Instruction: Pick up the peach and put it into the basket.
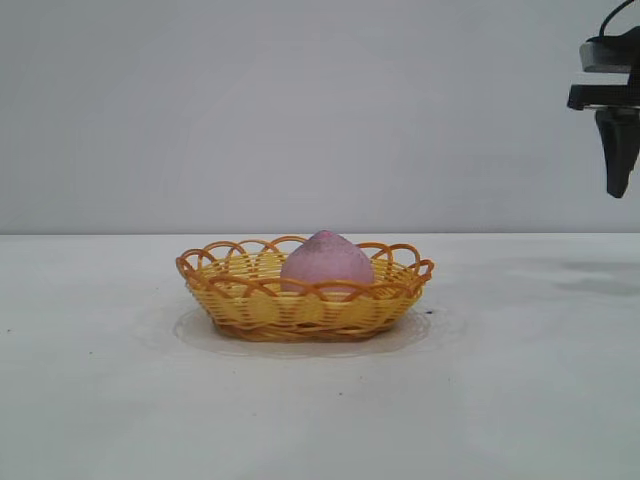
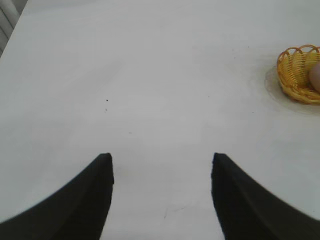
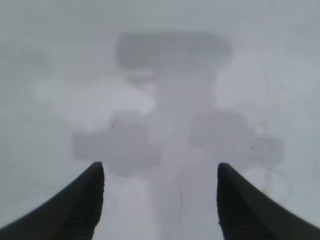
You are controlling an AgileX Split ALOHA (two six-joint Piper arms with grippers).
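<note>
The pink peach (image 1: 326, 263) rests inside the yellow-orange wicker basket (image 1: 245, 300) at the middle of the white table. High at the right edge of the exterior view hangs my right gripper (image 1: 620, 190), well above the table and away from the basket. In the right wrist view the right gripper (image 3: 160, 172) is open over bare table and its own shadow, holding nothing. My left gripper (image 2: 162, 162) is open and empty over bare table; the basket (image 2: 295, 70) with a sliver of the peach (image 2: 316, 77) lies far off at that view's edge.
The white table (image 1: 520, 380) spreads wide on all sides of the basket. A plain grey wall stands behind it. A faint round mark rings the basket's base.
</note>
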